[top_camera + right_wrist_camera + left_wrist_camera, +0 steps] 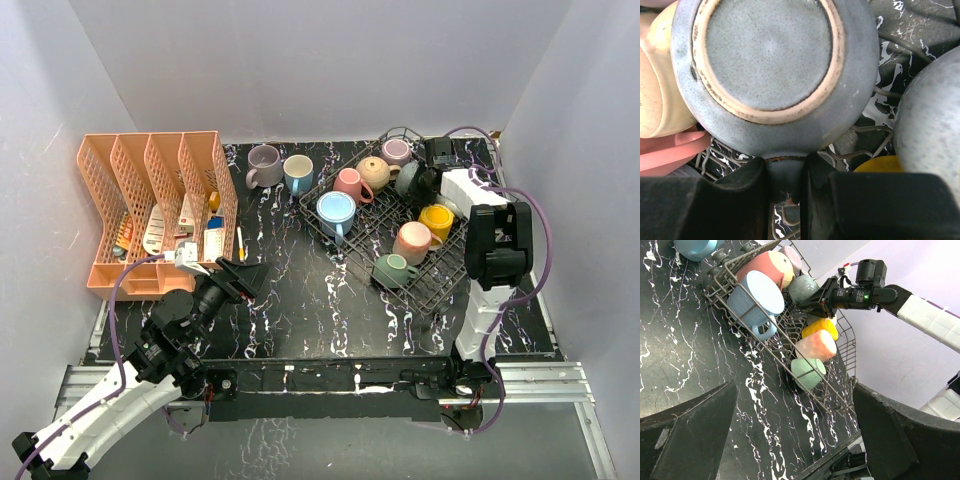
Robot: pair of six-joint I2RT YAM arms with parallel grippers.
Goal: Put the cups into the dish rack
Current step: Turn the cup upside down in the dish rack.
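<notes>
Ten cups (336,210), one dish rack (441,281)

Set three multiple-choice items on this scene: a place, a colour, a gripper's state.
1. The mauve cup and white cup left of the dish rack stand on: A the table; B a tray; C another cup.
2. The racked cup nearest the robot is: A yellow; B green; C blue.
3. The right gripper is: A open; B out of view; C shut on the grey cup by its handle.
Key: A, both rest on the marbled top; B, the green cup lies nearest; C, it pinches the handle.
</notes>
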